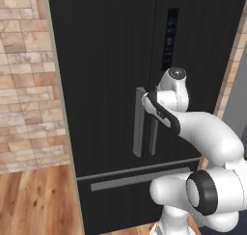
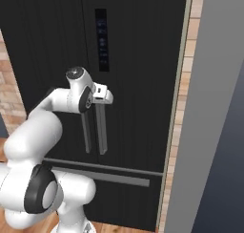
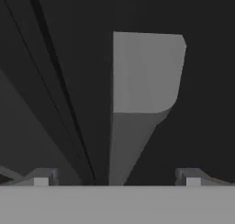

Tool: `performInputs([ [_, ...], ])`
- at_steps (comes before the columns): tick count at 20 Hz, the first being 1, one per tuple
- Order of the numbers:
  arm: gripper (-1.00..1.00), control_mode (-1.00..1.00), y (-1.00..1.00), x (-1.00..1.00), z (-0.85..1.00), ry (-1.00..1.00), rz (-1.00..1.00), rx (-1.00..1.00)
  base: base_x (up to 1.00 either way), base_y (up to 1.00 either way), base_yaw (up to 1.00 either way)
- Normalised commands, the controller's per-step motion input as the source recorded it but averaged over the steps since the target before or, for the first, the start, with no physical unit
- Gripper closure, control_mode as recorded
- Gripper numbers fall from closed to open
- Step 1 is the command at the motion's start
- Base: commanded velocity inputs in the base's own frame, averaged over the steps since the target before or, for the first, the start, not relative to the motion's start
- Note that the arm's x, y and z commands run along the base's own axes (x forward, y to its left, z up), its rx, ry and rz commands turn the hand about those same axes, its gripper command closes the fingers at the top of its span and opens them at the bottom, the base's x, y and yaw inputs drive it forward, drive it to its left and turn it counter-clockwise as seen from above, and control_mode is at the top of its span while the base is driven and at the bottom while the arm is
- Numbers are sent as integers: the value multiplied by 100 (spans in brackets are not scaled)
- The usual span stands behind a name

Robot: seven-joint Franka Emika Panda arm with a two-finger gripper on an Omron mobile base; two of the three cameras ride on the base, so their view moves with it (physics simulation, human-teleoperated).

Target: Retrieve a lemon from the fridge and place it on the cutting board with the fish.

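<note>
The arm (image 1: pixel 212 137) is glossy white with rounded, bulbous links, black bands ringing its joints and a grey cap on the wrist; the end effector's (image 3: pixel 117 177) fingertips look grey, perhaps dark.

The closed black fridge (image 1: pixel 106 60) stands on the wooden floor (image 1: pixel 34 200).

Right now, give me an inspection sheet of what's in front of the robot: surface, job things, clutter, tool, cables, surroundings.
Surface: wooden floor; no worktop seen.
Job's things: fridge, both doors shut, drawer shut; two grey bar handles side by side at the door seam; right handle in the middle of the hand view.
Clutter: nothing seen.
Tool: tool open, at the top of the right handle, fingertips either side of it, not closed on it.
Cables: nothing seen.
Surroundings: brick wall left of the fridge, grey panel to its right.
</note>
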Motion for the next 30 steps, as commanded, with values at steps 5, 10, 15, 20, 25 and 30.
performInputs([
  [5,-100,-100,-1,22,-14,-6,0,0,0,0,0],
  [10,-100,-100,-7,22,-12,-4,0,0,0,0,0],
  [15,-100,-100,-10,24,-11,0,0,0,0,0,0],
  [20,-100,-100,-3,21,-7,-5,0,0,0,0,0],
  [25,100,-100,0,26,-8,-8,0,0,0,0,0],
  [30,100,-100,0,17,-2,-3,0,0,0,0,0],
])
